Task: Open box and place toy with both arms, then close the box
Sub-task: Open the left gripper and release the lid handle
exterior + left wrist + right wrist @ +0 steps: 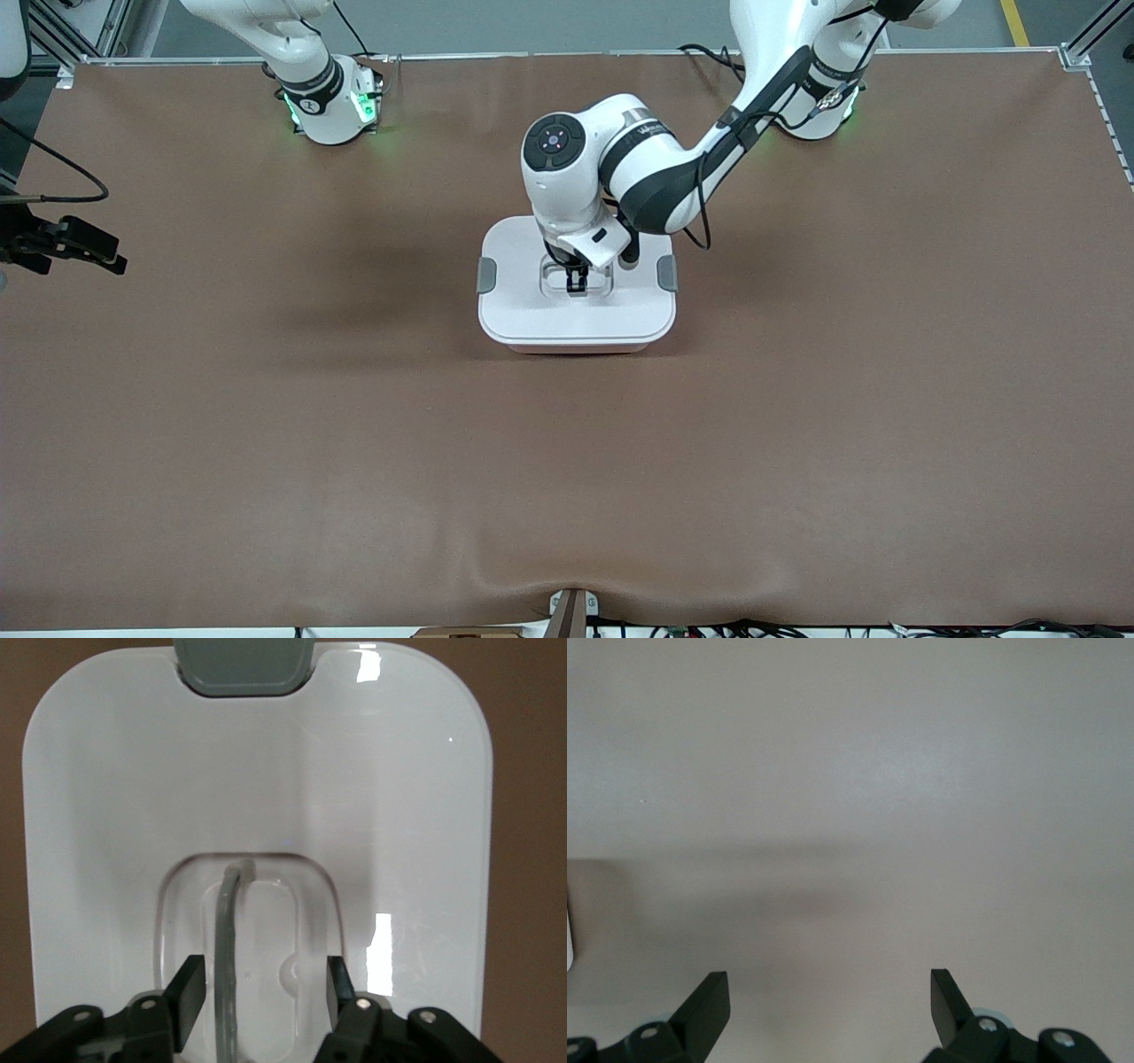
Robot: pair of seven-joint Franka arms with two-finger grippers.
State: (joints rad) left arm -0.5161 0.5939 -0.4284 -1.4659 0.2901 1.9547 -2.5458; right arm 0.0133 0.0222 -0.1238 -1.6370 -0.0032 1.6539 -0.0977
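White jointed arms point(620, 168) with black joint bands, black cables, green-lit bases.

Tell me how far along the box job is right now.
Near the end. The white lid sits on the pink box, and no toy is in view anywhere on the table. The left hand, open, straddles the lid's recessed handle. The right hand waits open over bare table. Whether the grey clips are latched is unclear.
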